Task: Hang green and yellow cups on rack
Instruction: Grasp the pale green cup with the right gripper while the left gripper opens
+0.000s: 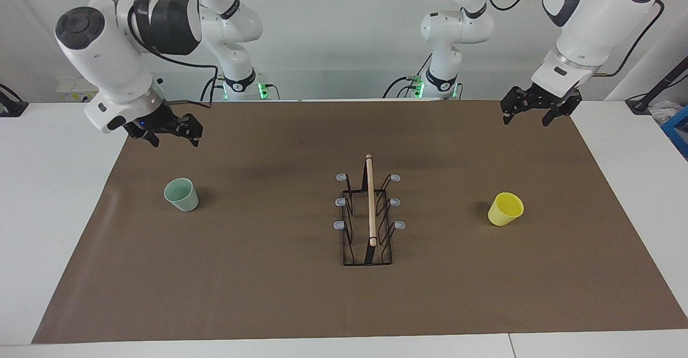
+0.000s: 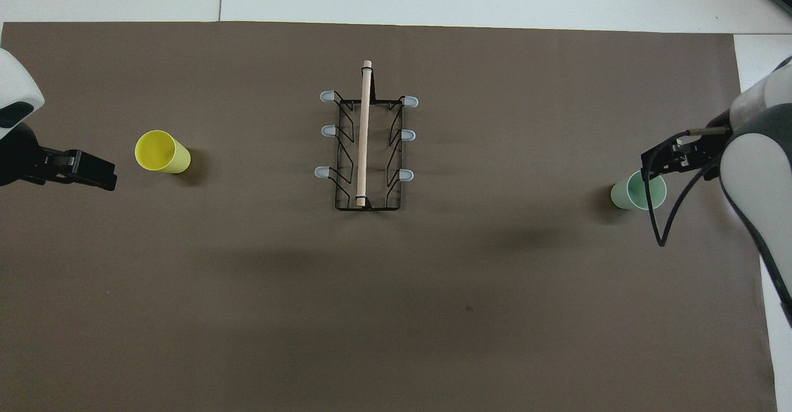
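Observation:
The pale green cup [image 1: 181,194] stands upright, mouth up, on the brown mat toward the right arm's end; it also shows in the overhead view [image 2: 637,192]. The yellow cup [image 1: 506,209] stands upright toward the left arm's end, also in the overhead view [image 2: 162,152]. The black wire rack [image 1: 370,213] with its wooden rod and grey-tipped pegs stands mid-table between them [image 2: 365,146]; its pegs are bare. My right gripper [image 1: 176,142] is open and empty in the air over the mat by the green cup [image 2: 651,163]. My left gripper [image 1: 525,120] is open and empty over the mat's edge [image 2: 104,177], apart from the yellow cup.
The brown mat [image 1: 269,272] covers most of the white table [image 1: 43,197]. A blue box [image 1: 678,132] and a black stand sit off the mat at the left arm's end.

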Controlling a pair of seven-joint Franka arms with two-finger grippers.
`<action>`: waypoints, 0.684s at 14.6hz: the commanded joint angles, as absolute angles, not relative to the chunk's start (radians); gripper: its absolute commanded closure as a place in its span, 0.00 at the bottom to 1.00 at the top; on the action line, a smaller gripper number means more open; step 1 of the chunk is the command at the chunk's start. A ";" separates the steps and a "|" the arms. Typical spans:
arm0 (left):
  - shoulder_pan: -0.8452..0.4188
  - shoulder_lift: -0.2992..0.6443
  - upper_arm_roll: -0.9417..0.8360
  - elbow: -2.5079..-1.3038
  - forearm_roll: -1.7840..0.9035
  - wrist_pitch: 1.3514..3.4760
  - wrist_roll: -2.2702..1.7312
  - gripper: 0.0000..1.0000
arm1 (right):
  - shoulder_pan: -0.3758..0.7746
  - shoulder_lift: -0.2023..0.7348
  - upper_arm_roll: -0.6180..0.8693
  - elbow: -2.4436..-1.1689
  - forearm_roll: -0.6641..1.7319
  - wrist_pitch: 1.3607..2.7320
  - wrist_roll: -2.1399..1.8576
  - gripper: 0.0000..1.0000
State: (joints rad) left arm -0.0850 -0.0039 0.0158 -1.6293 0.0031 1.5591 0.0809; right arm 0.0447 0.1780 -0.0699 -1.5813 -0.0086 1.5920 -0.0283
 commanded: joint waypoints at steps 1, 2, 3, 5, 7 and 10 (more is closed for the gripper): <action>-0.090 -0.021 0.017 -1.654 -0.003 1.568 0.089 0.00 | 0.037 0.389 -0.054 -1.399 -0.049 1.578 -0.095 0.00; -0.094 -0.021 0.015 -1.661 -0.003 1.571 0.083 0.00 | 0.037 0.426 -0.043 -1.382 -0.067 1.585 -0.142 0.00; -0.094 -0.021 0.015 -1.661 -0.003 1.578 0.081 0.00 | 0.041 0.448 -0.034 -1.378 -0.105 1.595 -0.173 0.00; -0.081 -0.021 0.014 -1.666 -0.005 1.597 0.089 0.00 | 0.049 0.485 0.023 -1.384 -0.216 1.594 -0.243 0.00; -0.081 -0.020 0.014 -1.664 -0.008 1.609 0.086 0.05 | 0.093 0.549 0.058 -1.388 -0.393 1.559 -0.335 0.00; -0.077 -0.006 0.017 -1.654 -0.012 1.612 0.084 0.09 | 0.158 0.561 0.063 -1.474 -0.558 1.543 -0.477 0.00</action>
State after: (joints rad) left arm -0.0851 -0.0037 0.0145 -1.6388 0.0028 1.5880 0.0806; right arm 0.1361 0.5542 0.0577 -1.4312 -0.4704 1.5622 -0.3714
